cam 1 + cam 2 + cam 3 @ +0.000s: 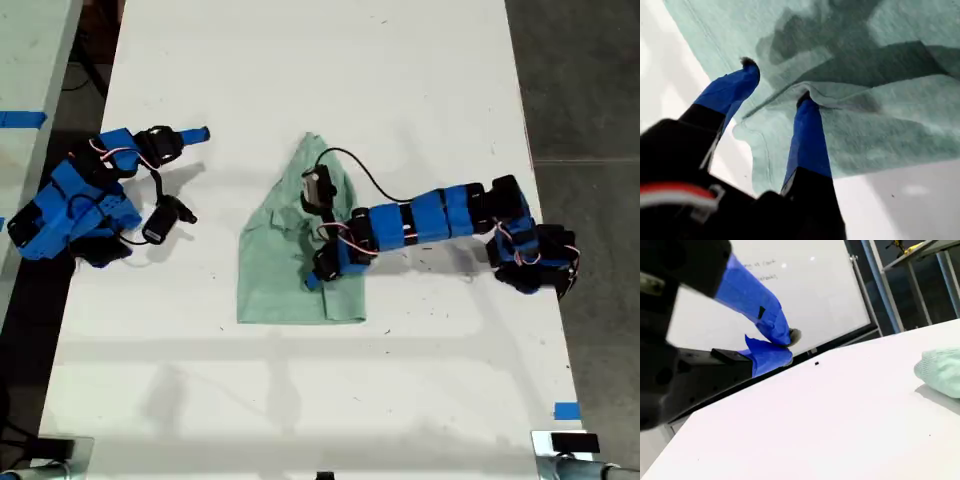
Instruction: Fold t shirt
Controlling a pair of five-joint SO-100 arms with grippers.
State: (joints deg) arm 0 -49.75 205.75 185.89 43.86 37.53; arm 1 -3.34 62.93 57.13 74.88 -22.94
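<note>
Lengthwise, t shirt [285, 265] tip toward exterior view's top, hem opposite.

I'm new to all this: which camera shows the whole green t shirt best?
The exterior view: the t shirt lies whole on the white table. The first wrist view shows only a close patch by my first gripper; the second wrist view catches just an edge.

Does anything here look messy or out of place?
Only the t shirt: it lies wrinkled and lopsided mid-table, tapering to a point at one end. My first gripper is open at a raised fold. My second gripper sits idle, shut, off the cloth.
</note>
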